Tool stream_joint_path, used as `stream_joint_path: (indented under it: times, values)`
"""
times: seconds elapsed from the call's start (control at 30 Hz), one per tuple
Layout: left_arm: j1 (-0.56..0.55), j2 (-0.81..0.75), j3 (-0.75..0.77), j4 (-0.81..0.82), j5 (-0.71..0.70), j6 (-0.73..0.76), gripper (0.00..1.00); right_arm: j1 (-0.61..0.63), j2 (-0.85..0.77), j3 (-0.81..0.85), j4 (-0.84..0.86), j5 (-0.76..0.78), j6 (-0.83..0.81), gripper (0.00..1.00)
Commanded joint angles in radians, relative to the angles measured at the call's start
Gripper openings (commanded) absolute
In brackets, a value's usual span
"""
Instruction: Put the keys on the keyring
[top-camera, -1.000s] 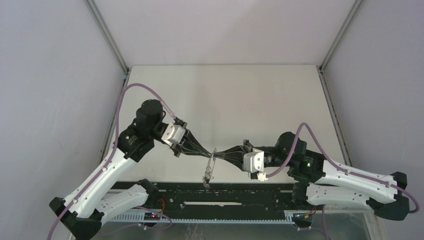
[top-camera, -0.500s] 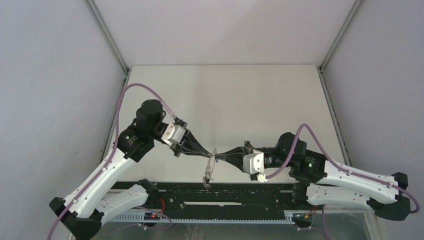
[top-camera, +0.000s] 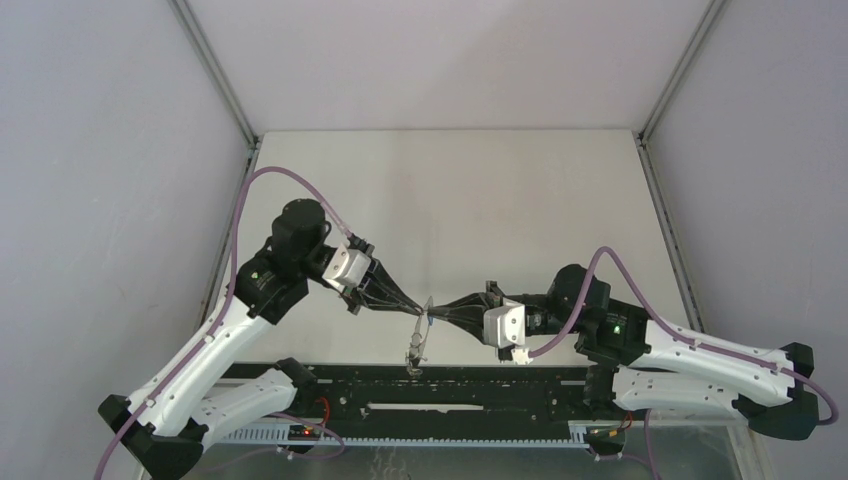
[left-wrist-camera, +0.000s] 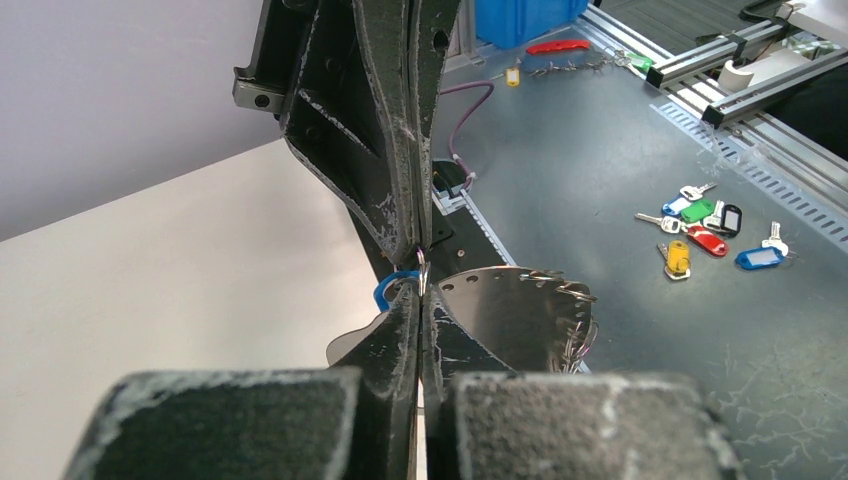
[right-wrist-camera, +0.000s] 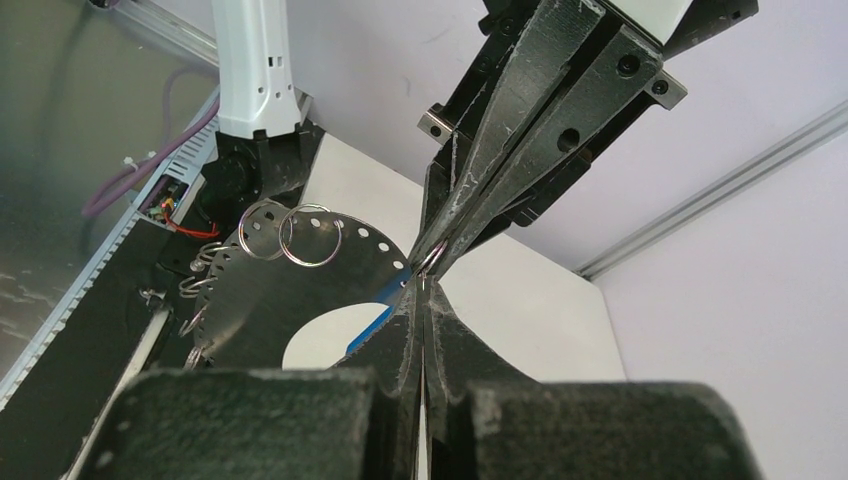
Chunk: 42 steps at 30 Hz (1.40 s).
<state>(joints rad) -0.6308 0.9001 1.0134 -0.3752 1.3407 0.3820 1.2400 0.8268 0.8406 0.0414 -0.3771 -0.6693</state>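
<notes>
Top view, nearest edge: a black rail (top-camera: 420, 395) runs across the front w/ both arm bases by it. L arm (top-camera: 215, 350) and R arm (top-camera: 700, 360), white w/ black joints and purple cables, reach inward so their tips meet just past the rail, approx. mid-width of the table (top-camera: 450, 200). The left gripper (top-camera: 412, 310) comes in from the L and the right gripper (top-camera: 437, 312) from the R. They sit nose to nose, tips touching or nearly so. Both pincers are pressed fully together, no gap btwn the fingers. The keyring (top-camera: 417, 345) hangs from that meeting point. From above it shows edge-on as a thin grey sliver, its lower end reaching toward the rail.

Wrist cams, close up: the keyring is a flat metal ring w/ holes along its rim and several small split rings (right-wrist-camera: 310, 236) clipped through them. The left gripper looks clamped on the keyring's rim, at a little wire loop. The blue key (left-wrist-camera: 393, 290) sits right at the right gripper's tips, apparently pinched there, its head against the keyring's rim. Whether it is threaded onto the loop can't be told.

Farther back: pale tabletop, then grey walls. In the L wrist view, past the table edge, a scatter of coloured key tags (left-wrist-camera: 705, 225) lies on a grey surface, w/ a blue bin (left-wrist-camera: 525, 15) behind them.
</notes>
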Motion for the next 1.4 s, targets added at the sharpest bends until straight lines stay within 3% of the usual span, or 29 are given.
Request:
stream_joint_path:
  times: [0.0,1.37]
  values:
    - [-0.003,-0.016,-0.015,0.03,0.019,-0.021,0.0,0.015,0.009,0.049,0.043,-0.017,-0.016,0.0]
    - [-0.003,-0.009,-0.033,0.032,0.027,-0.023,0.0,0.017,0.069,0.086,0.085,-0.025,0.001,0.0]
